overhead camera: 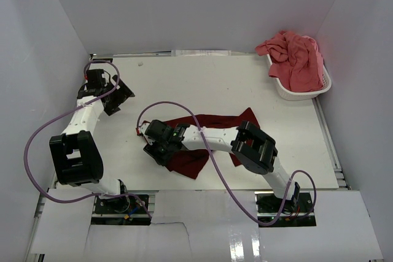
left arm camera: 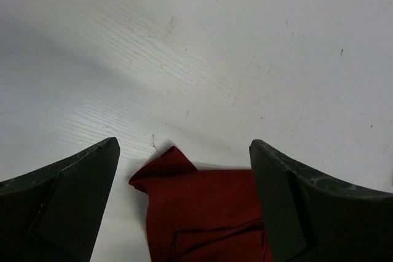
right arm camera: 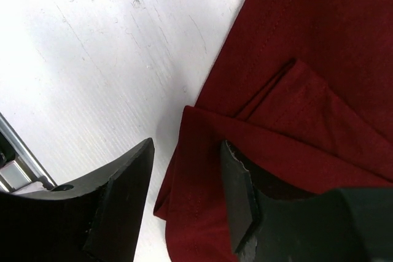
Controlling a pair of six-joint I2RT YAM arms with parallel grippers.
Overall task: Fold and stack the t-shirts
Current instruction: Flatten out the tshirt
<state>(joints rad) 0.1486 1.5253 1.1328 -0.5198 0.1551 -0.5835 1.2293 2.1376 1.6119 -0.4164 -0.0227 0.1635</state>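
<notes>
The dark maroon red cloth t-shirt (overhead camera: 191, 162) lay partly folded on the white worktop (overhead camera: 202, 84), in the near middle, with the right arm stretched leftward across it. The right gripper (overhead camera: 161, 145) sat low at the shirt's left edge. In the right wrist view this gripper (right arm camera: 184, 200) was partly open. A doubled fold edge of the maroon shirt (right arm camera: 295, 41) ran into the gap, and one finger (right arm camera: 245, 200) lay over the cloth while the other stood over bare worktop. It was not clamped on anything.

Farther back and to the left, the left gripper (overhead camera: 113, 96) hung over bare worktop, apart from the shirt. Its wrist view showed it (left arm camera: 184, 144) spread wide and holding nothing, with a corner of the maroon cloth (left arm camera: 202, 213) visible beyond the fingers.

At the far right corner stood a white plastic basket (overhead camera: 302, 95), with the lighter coral pink t-shirt (overhead camera: 295, 59) heaped in it, crumpled and spilling over the rim.
</notes>
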